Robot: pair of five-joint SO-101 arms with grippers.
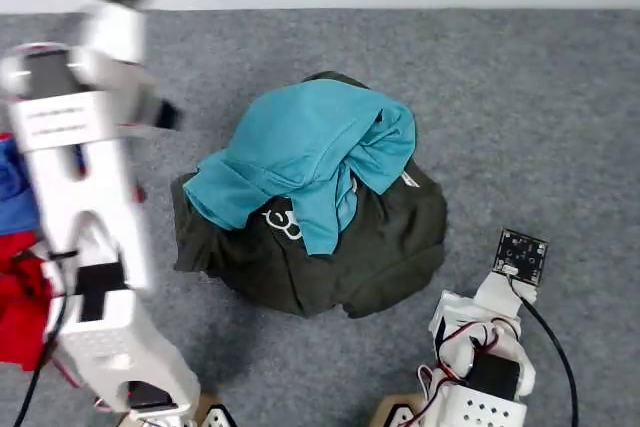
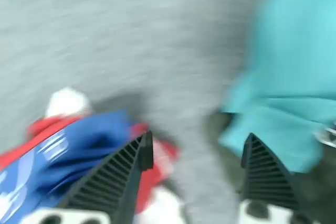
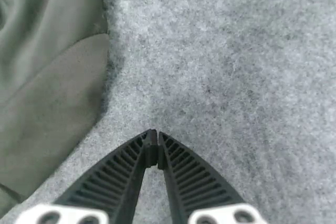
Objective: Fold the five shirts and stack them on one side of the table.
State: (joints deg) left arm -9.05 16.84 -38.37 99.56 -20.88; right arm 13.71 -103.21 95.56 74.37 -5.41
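Teal shirt (image 1: 300, 147) is lying crumpled on top of a dark green shirt (image 1: 375, 247) in the middle of the grey tabletop (image 1: 520, 97). A blue shirt (image 1: 12, 192) and a red shirt (image 1: 20, 317) are bunching up at the edge on the left arm's side. The left gripper (image 2: 198, 145) is hanging wide open over the gap between the two piles, gripping nothing. The right gripper (image 3: 157, 137) is sitting pinched together over bare felt just beside the dark green one.
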